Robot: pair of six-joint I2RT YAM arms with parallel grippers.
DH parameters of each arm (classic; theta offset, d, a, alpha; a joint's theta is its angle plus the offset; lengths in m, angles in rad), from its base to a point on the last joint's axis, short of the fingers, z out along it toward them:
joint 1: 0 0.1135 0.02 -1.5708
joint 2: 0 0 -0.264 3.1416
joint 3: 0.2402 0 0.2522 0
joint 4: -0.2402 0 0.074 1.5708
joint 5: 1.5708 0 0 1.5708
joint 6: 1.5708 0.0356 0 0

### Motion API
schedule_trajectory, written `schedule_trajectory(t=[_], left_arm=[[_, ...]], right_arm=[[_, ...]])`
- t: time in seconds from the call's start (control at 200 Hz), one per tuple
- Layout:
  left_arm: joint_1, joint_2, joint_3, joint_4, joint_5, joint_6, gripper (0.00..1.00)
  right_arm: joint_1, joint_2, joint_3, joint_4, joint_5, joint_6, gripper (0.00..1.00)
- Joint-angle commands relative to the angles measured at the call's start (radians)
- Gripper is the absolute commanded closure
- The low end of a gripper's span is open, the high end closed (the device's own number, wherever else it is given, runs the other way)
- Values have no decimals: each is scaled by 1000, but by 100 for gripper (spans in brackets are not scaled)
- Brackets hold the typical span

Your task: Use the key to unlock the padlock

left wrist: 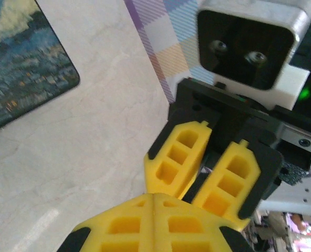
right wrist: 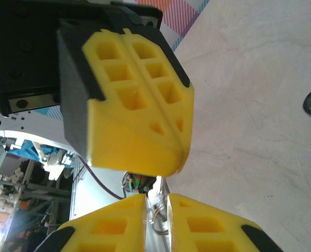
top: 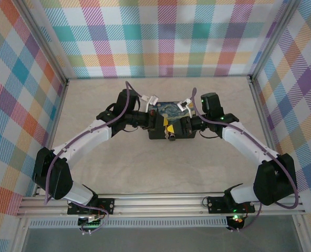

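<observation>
Much is hidden from us. From above, the two arms meet over the box (top: pixel 172 109) and cover most of it. A pale metal speck at its near edge may be the padlock (top: pixel 172 137), but it is too small for us to be sure. In the left wrist view the box is cut off at the frame's corner.

The left gripper (left wrist: pixel 153 207) is clenched, its two yellow fingers pressed together along one seam, and we see nothing between them.

The right gripper (right wrist: pixel 156 210) faces it tip to tip, just beside it, with its fingers a narrow gap apart. In that gap sits the key (right wrist: pixel 158 222), a silvery strip with a thin wire ring. We cannot tell whether the fingers press on it or stand free of it.

We count two arms, two grippers, one box and one key. All of them are above the marbled table (left wrist: pixel 87 157).
</observation>
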Motion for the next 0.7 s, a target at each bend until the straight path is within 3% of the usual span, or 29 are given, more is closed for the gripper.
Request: schedule_trajectory(t=[0.0, 0.275, 0.51, 0.695], left_arm=[[29, 13, -33, 149, -87, -163, 100], [38, 22, -49, 234, -103, -228, 100], [39, 14, -73, 282, -88, -241, 100], [39, 8, -76, 283, -75, -229, 100]], right_arm=[[-5, 16, 5, 47, -23, 12, 76], [-25, -6, -47, 164, 32, 127, 59], [-31, -41, -154, 394, 170, 376, 56], [-33, -91, -174, 417, 223, 413, 55]])
